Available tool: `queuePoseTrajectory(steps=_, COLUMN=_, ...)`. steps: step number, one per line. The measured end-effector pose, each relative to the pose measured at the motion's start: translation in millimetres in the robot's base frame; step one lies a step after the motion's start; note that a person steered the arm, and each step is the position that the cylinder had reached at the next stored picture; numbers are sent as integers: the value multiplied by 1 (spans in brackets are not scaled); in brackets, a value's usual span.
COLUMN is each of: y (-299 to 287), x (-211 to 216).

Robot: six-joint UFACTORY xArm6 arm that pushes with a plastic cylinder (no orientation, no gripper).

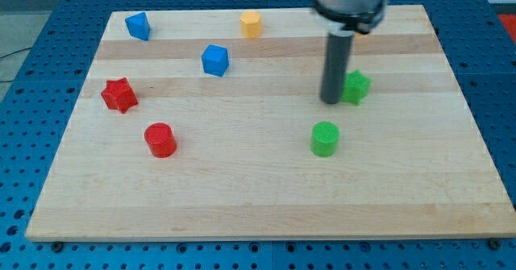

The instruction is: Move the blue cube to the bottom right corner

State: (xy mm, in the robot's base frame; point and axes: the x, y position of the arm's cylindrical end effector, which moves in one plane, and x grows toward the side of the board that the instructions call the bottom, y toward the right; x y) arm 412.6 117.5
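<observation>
The blue cube [215, 60] sits on the wooden board [258, 197] left of centre, toward the view's top. My tip [331, 101] rests on the board right of centre, far to the right of the blue cube and slightly lower. It stands just left of a green star-shaped block [355, 86], touching or nearly touching it. A second blue block [138, 26], irregular in shape, lies near the board's top left corner.
A yellow hexagonal block [251, 23] sits at the top centre. A red star block [119, 95] and a red cylinder [160, 139] lie at the left. A green cylinder [325, 139] lies below my tip. A blue perforated table [32, 76] surrounds the board.
</observation>
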Motion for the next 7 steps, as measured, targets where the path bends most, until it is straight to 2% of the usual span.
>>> queuePoseTrajectory(steps=2, y=6, x=0)
queuePoseTrajectory(steps=4, y=-30, x=-4)
queuePoseTrajectory(steps=5, y=-69, x=-43)
queuePoseTrajectory(steps=6, y=-106, x=-116)
queuePoseTrajectory(steps=7, y=-174, x=-129)
